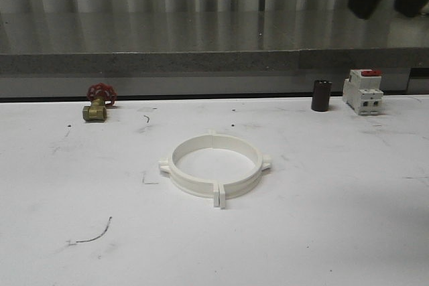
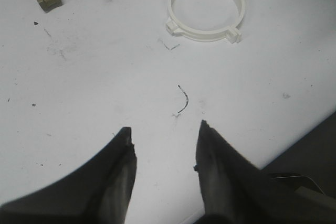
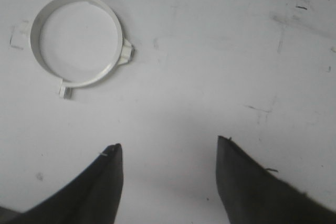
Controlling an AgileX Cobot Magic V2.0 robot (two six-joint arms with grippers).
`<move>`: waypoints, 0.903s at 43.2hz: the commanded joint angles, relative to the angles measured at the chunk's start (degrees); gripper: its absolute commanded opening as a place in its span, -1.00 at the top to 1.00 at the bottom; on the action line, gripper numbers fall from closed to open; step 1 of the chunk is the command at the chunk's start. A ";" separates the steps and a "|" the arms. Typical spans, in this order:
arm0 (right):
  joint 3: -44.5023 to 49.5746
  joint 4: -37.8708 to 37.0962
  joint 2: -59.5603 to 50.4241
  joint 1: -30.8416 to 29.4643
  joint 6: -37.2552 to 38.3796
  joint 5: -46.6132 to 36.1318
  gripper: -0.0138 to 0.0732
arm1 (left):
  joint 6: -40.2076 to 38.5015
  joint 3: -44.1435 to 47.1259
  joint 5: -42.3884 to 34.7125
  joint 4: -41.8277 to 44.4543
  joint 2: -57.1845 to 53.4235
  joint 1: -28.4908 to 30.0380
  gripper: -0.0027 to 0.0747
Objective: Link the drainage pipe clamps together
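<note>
Item: two black claws, tapered fingers
Left claw (image 2: pixel 164 142) and right claw (image 3: pixel 169 153) are showing matte dark fingers narrowing to chipped, scuffed tips.

A: The front camera sits low and looks forward over the white bench (image 1: pixel 322 232), towards a grey ledge (image 1: pixel 147 61) at the back.

B: And the wrist cameras?

A: Each looks down past its dark hand, left (image 2: pixel 164 145) and right (image 3: pixel 169 156). All three views share the white plastic ring of two joined half-clamps (image 1: pixel 215 165), well apart from both hands.
</note>
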 commanded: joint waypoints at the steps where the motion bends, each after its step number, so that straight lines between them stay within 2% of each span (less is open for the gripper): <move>1: 3.96 -1.00 -7.87 -0.19 -2.76 -2.27 -0.29 | 0.00 -1.58 -3.60 -0.25 -0.10 0.03 0.23; 21: 23.94 -1.00 -35.89 -0.19 -3.40 -4.60 -0.29 | 0.00 -1.58 -3.70 -0.25 -0.10 0.03 0.23; 24: 25.83 -0.93 -39.16 -0.19 -3.40 -4.60 -0.24 | 0.00 -1.58 -3.70 -0.25 -0.10 0.03 0.23; 31: 28.09 -0.88 -43.73 -0.19 -3.40 -4.54 0.14 | 0.00 -1.58 -3.70 -0.25 -0.10 0.03 0.23; 39: 28.29 -0.47 -44.17 -0.19 -3.40 -4.41 0.58 | 0.00 -1.58 -3.82 -0.25 -0.10 0.03 0.23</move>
